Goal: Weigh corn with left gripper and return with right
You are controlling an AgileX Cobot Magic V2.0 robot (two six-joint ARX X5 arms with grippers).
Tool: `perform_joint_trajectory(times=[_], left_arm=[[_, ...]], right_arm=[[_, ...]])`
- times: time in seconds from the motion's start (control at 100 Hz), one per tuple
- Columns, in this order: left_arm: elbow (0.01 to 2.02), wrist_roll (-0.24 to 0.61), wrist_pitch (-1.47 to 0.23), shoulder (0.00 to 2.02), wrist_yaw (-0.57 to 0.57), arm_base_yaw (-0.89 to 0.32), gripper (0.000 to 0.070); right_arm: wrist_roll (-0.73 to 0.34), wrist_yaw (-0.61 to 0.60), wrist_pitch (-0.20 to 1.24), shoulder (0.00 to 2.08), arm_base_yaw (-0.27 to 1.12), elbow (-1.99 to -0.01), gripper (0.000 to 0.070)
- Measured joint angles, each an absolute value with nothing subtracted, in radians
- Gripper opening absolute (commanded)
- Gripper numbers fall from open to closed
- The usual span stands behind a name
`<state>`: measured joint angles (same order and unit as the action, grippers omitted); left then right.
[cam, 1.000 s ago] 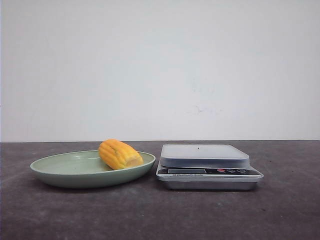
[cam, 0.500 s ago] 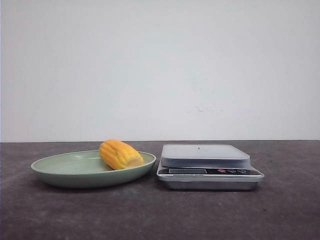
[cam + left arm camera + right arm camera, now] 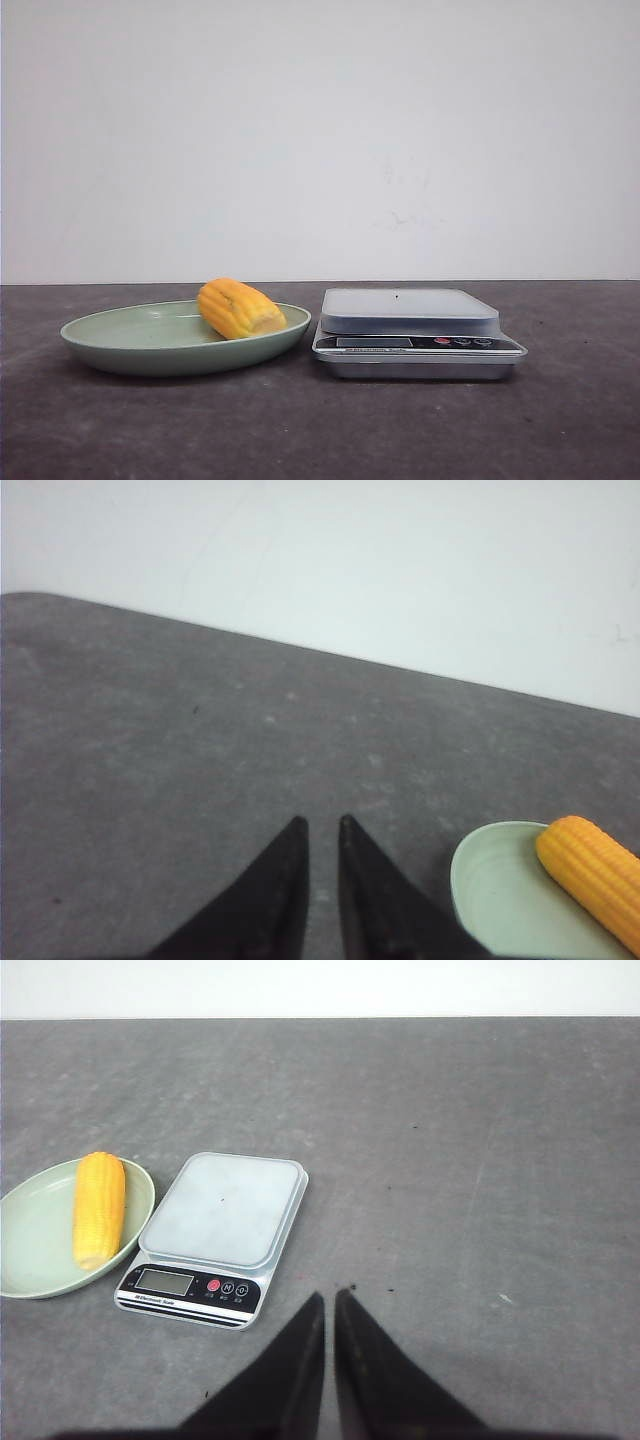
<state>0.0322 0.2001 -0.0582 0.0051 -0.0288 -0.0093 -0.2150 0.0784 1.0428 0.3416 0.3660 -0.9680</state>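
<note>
Wide bare table [image 3: 560, 430] was seen on every side, its far edge met by the white wall [image 3: 320, 130]. One green plate [image 3: 120, 345] was set just beside one scale [image 3: 415, 345]. One corn [image 3: 240, 308] was laid in the plate, near the scale-side rim. The left gripper [image 3: 322, 830] and right gripper [image 3: 330, 1300] were held above the tabletop, fingers nearly together, nothing gripped.

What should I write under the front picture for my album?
A piece of corn rests in a green plate beside an empty kitchen scale on a dark table.
</note>
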Motion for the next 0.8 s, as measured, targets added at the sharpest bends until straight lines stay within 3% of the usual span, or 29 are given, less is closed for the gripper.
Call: perform_joint_trajectory(times=[0.31, 0.8], left_arm=[[0.031, 0.176, -0.187, 0.004, -0.028, -0.009, 0.0012], [0.031, 0.175, -0.184, 0.004, -0.027, -0.009, 0.0012]], right_arm=[[-0.215, 0.078, 1.043, 0.342, 0.366, -0.968, 0.0011], [-0.215, 0.078, 1.043, 0.342, 0.366, -0.968, 0.0011]])
